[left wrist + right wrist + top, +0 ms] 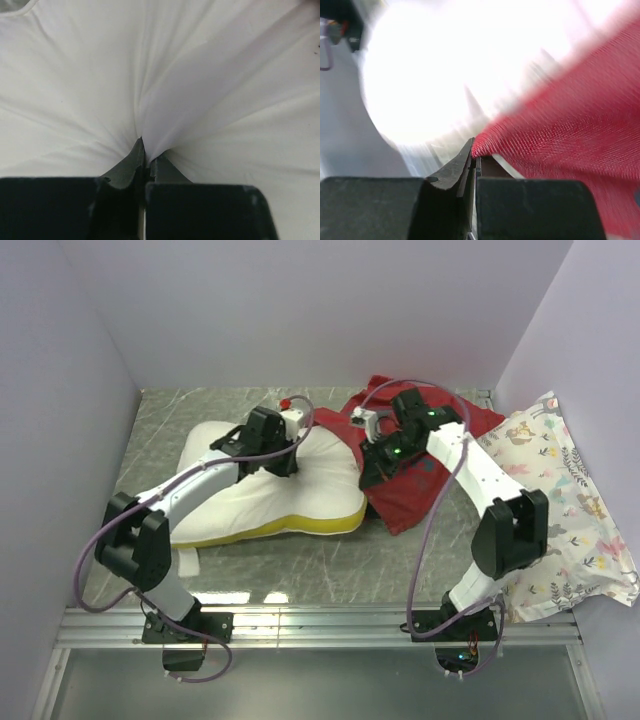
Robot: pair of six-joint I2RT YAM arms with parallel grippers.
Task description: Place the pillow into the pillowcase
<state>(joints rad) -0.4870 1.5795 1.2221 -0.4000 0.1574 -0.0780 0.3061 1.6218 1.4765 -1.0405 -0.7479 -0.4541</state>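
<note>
The white pillow (270, 490) with a yellow strip along its near edge lies mid-table. My left gripper (285, 462) is shut on a pinch of the pillow's white cover (150, 90), which puckers into folds at the left gripper's (148, 152) tips. The red pillowcase (430, 475) lies crumpled just right of the pillow, touching its right end. My right gripper (372, 472) is shut on an edge of the red pillowcase (570, 125), with cloth bunched at the right gripper's (476, 152) tips. The pillow glares white behind it.
A floral animal-print pillow (565, 510) leans against the right wall. Lilac walls close in the left, back and right. A metal rail (320, 625) runs along the near edge, behind the arm bases.
</note>
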